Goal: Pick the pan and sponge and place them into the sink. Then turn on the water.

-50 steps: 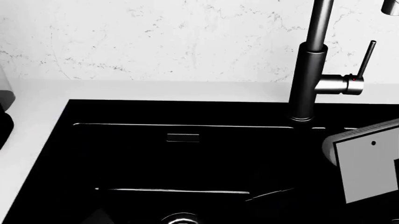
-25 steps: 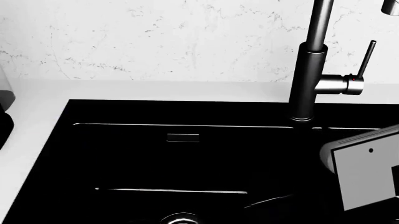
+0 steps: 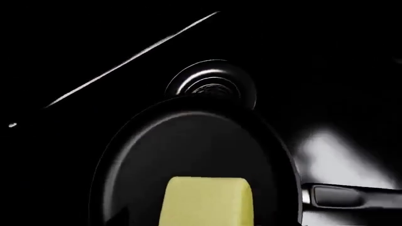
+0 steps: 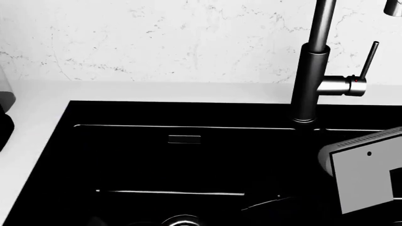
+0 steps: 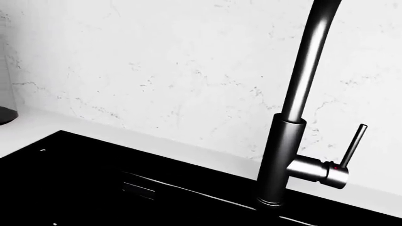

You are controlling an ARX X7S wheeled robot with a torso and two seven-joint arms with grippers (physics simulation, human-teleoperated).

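The black pan (image 3: 188, 150) lies in the sink basin (image 4: 125, 155), just short of the ribbed drain (image 3: 212, 84); its handle (image 3: 351, 195) points to one side. The pale yellow sponge (image 3: 207, 202) sits at my left gripper's jaw position over the pan and runs off the frame edge. The fingers do not show against the black. In the head view only my right arm's pale wrist block (image 4: 364, 174) shows, over the sink's right part below the tap (image 4: 309, 80). The tap lever (image 4: 368, 59) points up. No water runs.
White counter (image 4: 37, 108) and a marble wall surround the sink. An overflow slot (image 4: 184, 139) is in the far basin wall. The right wrist view faces the tap (image 5: 283, 155) and its lever (image 5: 353, 146). A dark object (image 4: 3, 117) stands at the counter's far left.
My right arm's wrist block has moved slightly down and left over the sink. The tap and lever have not moved.
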